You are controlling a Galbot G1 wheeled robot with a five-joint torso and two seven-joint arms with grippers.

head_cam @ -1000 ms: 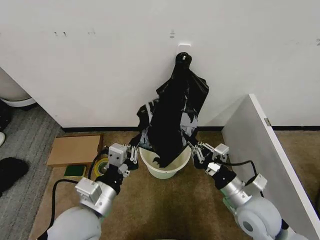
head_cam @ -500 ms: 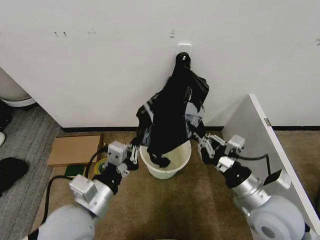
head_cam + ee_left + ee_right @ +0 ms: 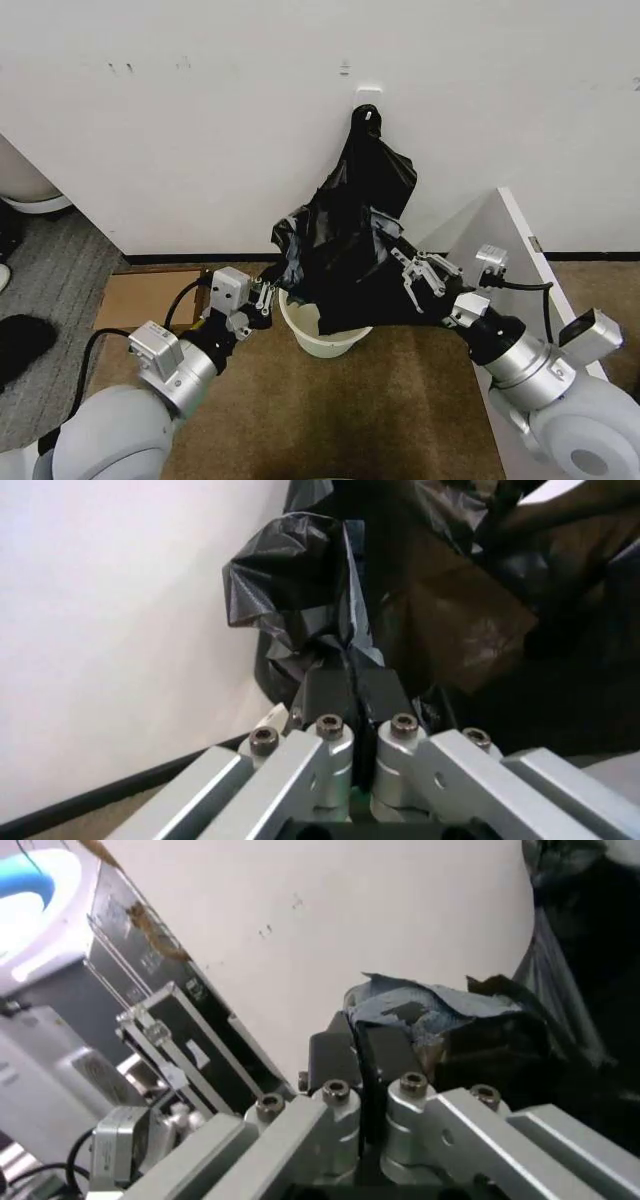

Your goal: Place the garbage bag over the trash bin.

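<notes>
Pinching crinkled garbage bag point(image 3: 350, 250), round trash bin point(image 3: 305, 330)

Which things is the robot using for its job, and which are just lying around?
For the job:
garbage bag, black
trash bin, white, under the bag
left gripper, pinching the bag
right gripper, pinching the bag

Just lying about:
cardboard sheet on the floor
white panel at the right
</notes>
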